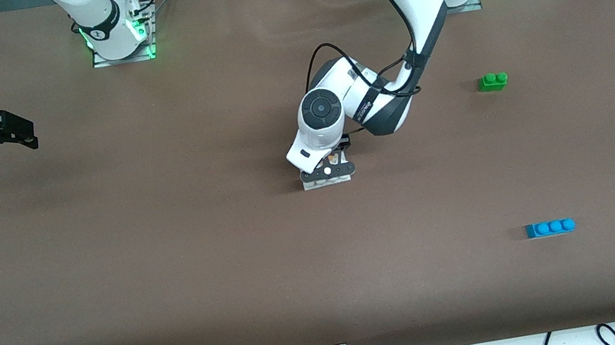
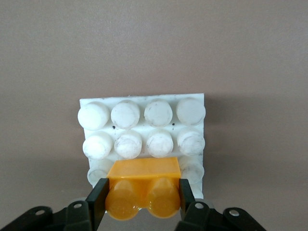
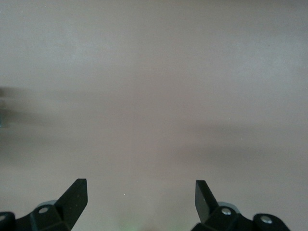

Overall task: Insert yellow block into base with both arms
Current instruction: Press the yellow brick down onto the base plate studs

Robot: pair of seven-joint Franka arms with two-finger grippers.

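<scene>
My left gripper (image 1: 328,172) is at the middle of the table, right over the white base (image 1: 308,185), and hides most of it in the front view. In the left wrist view the left gripper (image 2: 143,193) is shut on the yellow block (image 2: 143,171), with one black finger against each end. The block sits at the middle two studs of one edge row of the base (image 2: 142,115). I cannot tell whether it is pressed down. My right gripper (image 1: 19,131) waits above the table at the right arm's end; in the right wrist view it (image 3: 139,192) is open and empty.
A green two-stud brick (image 1: 492,81) lies toward the left arm's end of the table. A blue three-stud brick (image 1: 550,228) lies at the same end, nearer the front camera. The right wrist view shows only bare brown table.
</scene>
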